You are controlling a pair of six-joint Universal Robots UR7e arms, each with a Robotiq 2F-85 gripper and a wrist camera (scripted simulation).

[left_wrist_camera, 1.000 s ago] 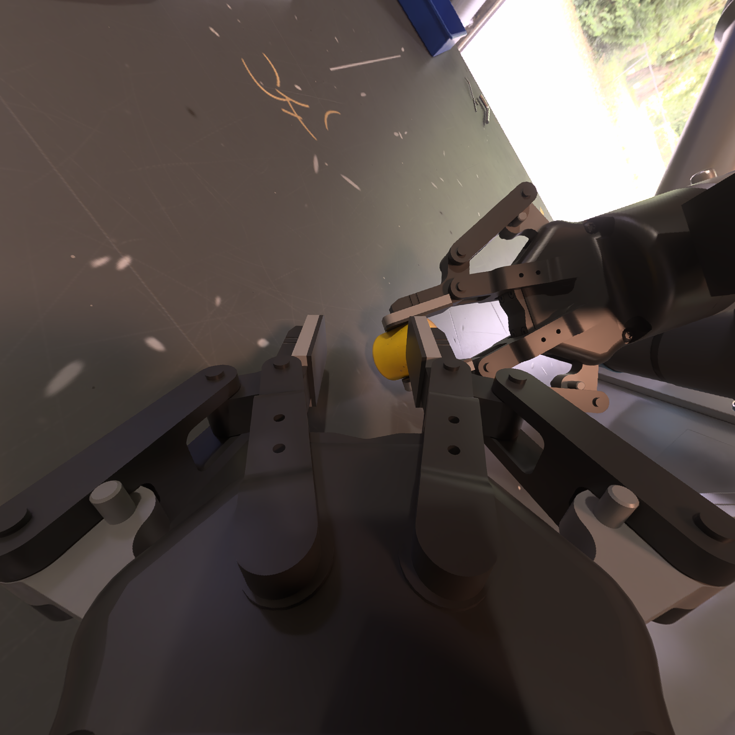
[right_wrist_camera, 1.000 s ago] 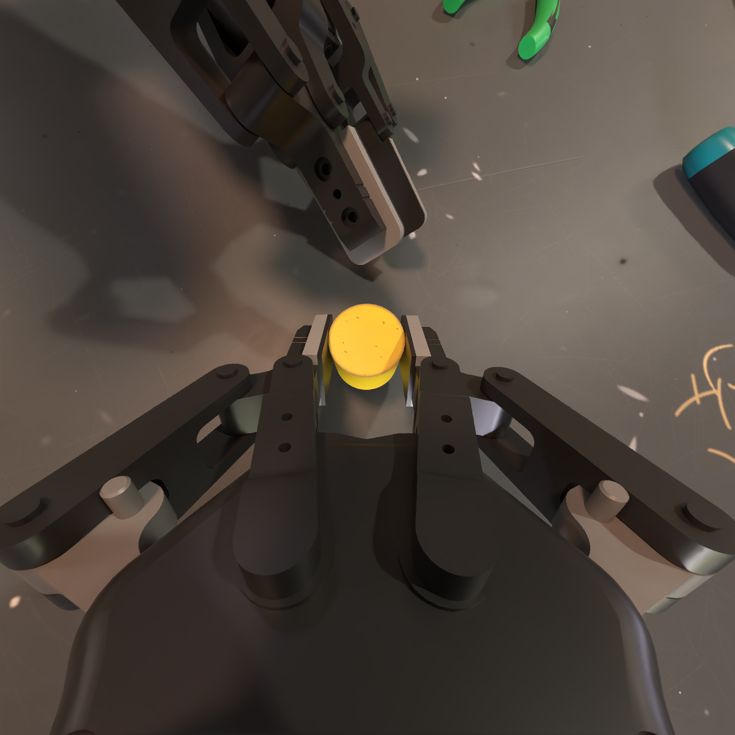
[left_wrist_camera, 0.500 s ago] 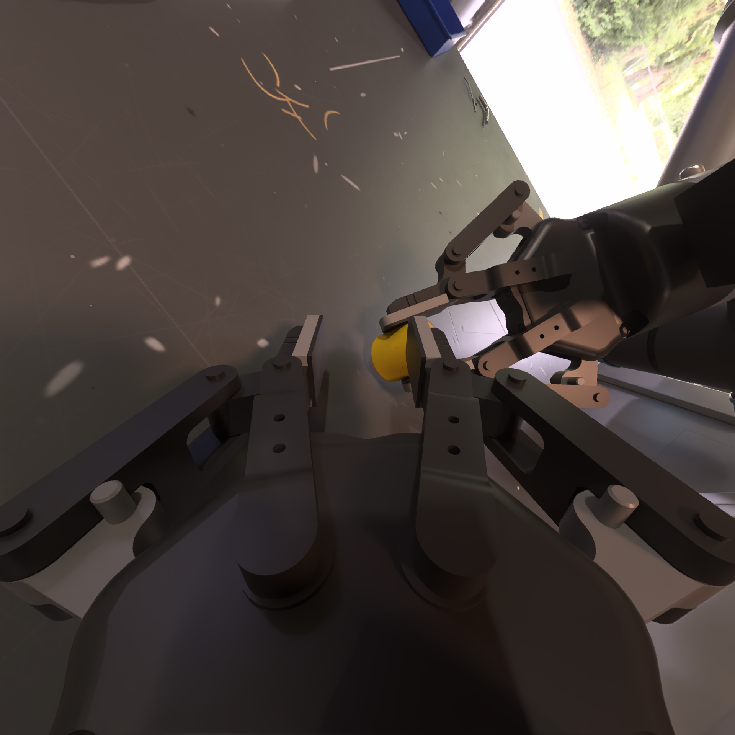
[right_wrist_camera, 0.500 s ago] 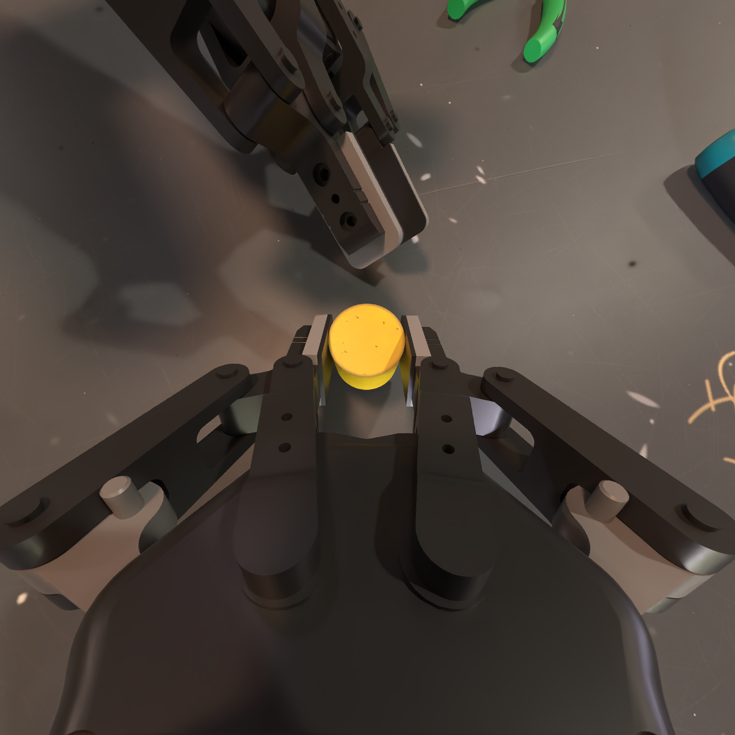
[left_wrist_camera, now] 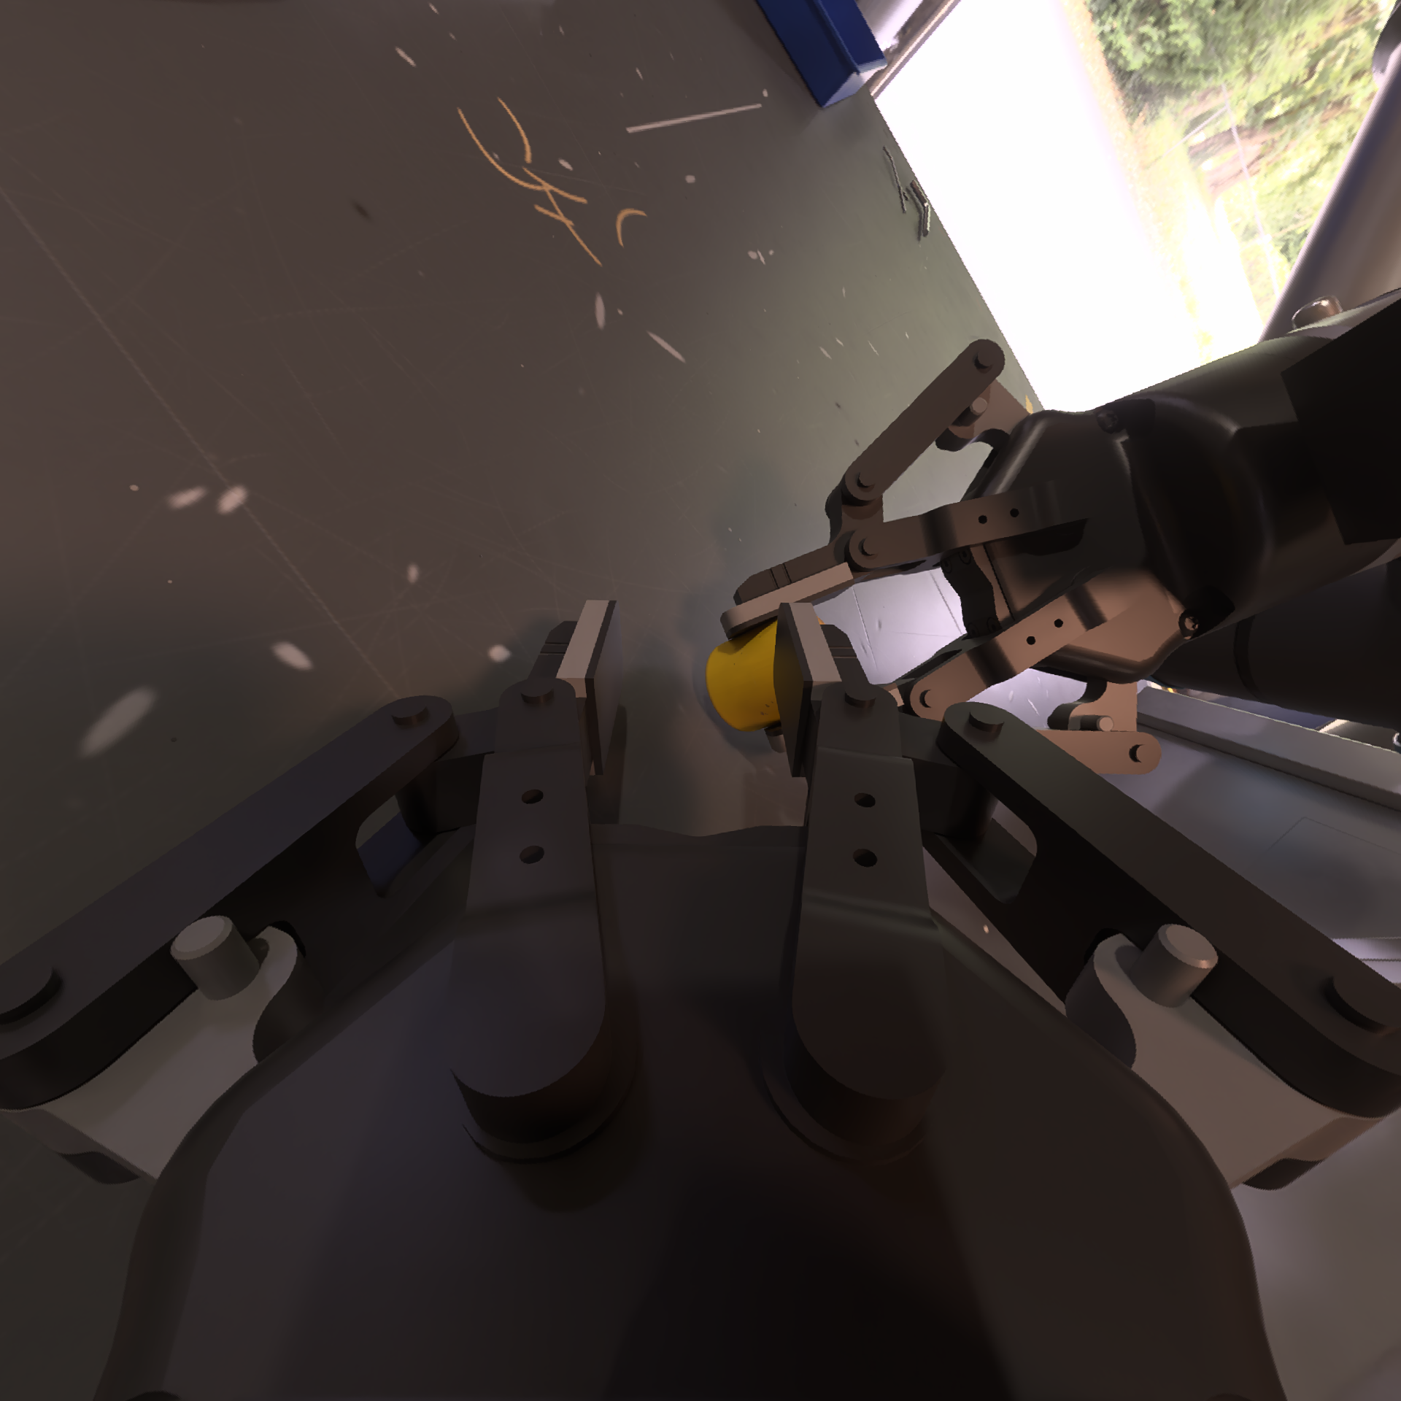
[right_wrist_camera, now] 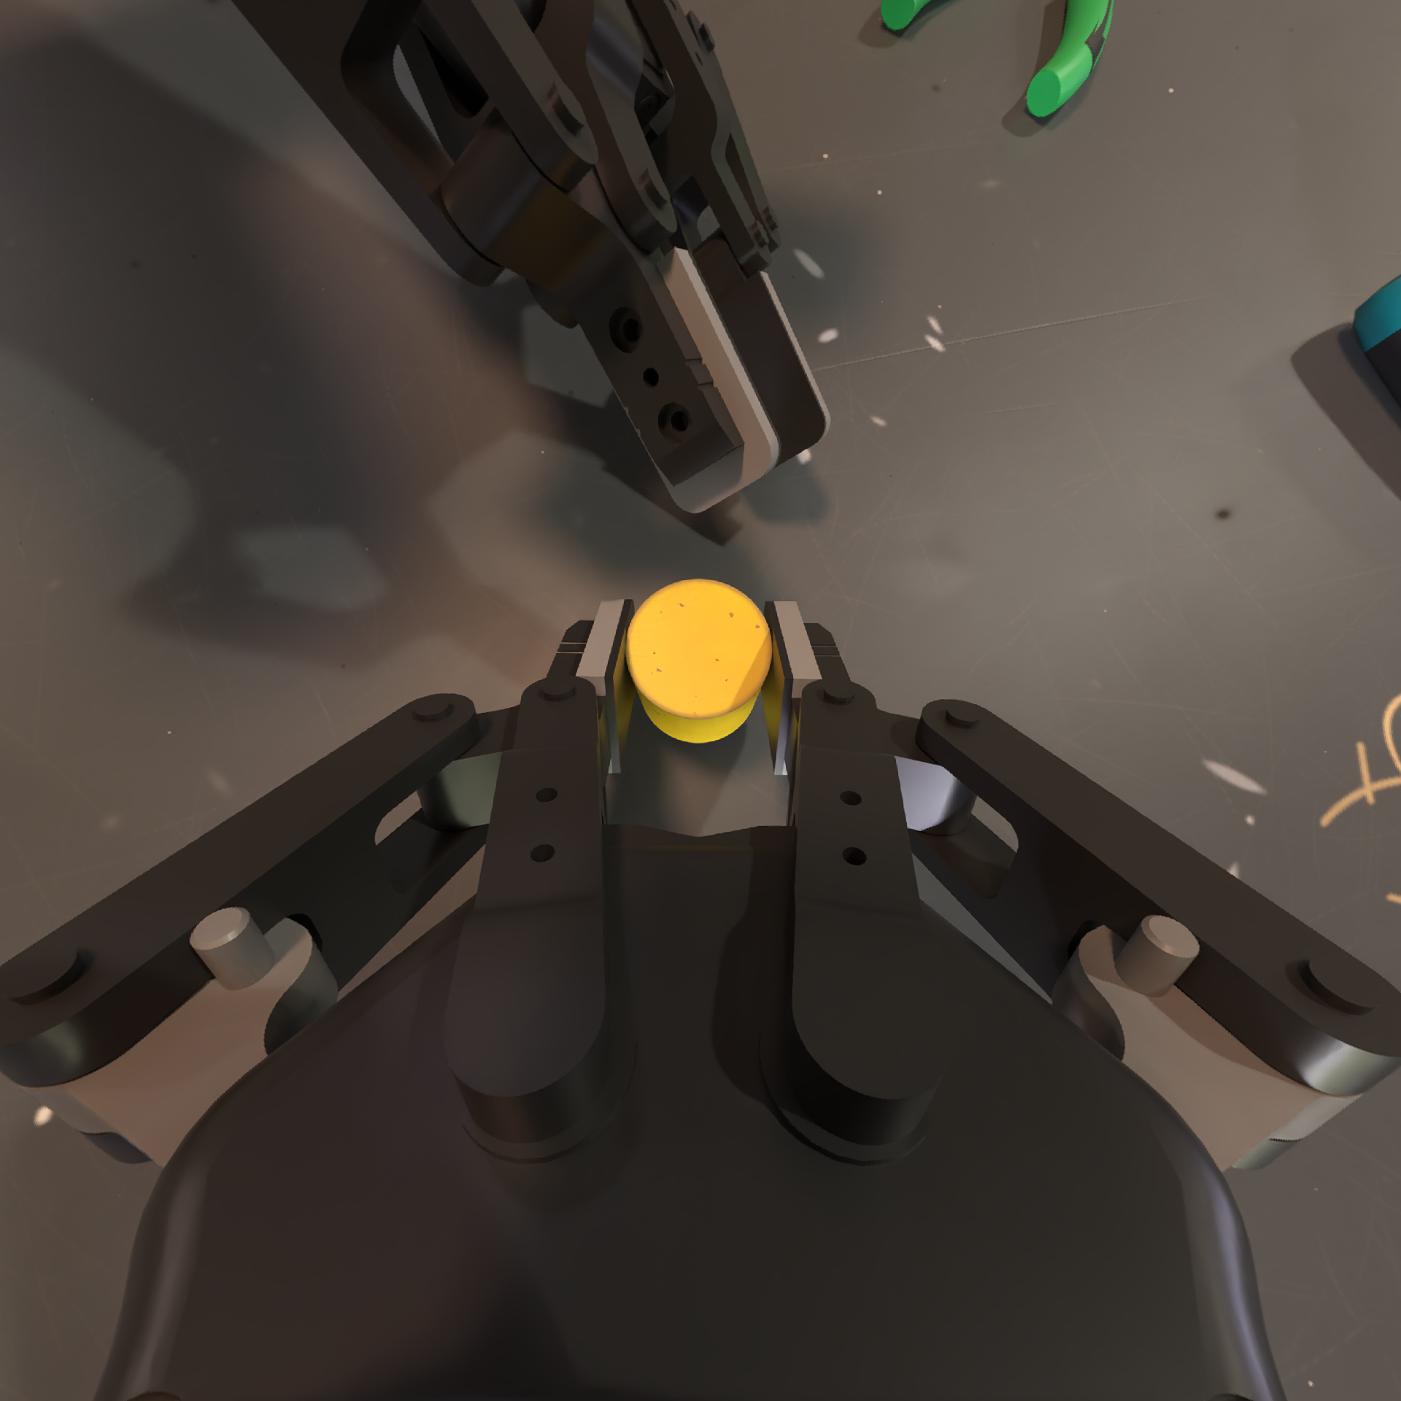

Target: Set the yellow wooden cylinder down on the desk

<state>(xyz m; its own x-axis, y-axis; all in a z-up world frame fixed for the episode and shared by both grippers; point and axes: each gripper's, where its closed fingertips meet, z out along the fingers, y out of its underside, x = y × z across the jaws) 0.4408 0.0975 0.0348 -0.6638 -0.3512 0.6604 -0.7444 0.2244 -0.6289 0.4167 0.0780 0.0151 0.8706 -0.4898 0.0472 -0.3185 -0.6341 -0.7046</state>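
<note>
The yellow wooden cylinder (right_wrist_camera: 696, 667) sits between the pads of my right gripper (right_wrist_camera: 697, 644), which is shut on it, round end face toward the camera. In the left wrist view the cylinder (left_wrist_camera: 739, 682) shows in the gap between the fingers of my left gripper (left_wrist_camera: 694, 663), partly hidden by its right finger (left_wrist_camera: 803, 667), low over the dark desk (left_wrist_camera: 303, 379). I cannot tell if it touches the desk. The left gripper is open and empty. It also shows in the right wrist view (right_wrist_camera: 728, 447), just beyond the cylinder.
Green tool handles (right_wrist_camera: 1061, 68) lie at the far right, and a teal-and-black object (right_wrist_camera: 1383, 333) is at the right edge. A blue box (left_wrist_camera: 834, 45) stands at the far desk edge. The desk's edge (left_wrist_camera: 985, 303) runs close behind the right gripper.
My right gripper has shifted slightly with the cylinder still held; the desk marks and tools slide right and down in its view. The left gripper has stayed open and still.
</note>
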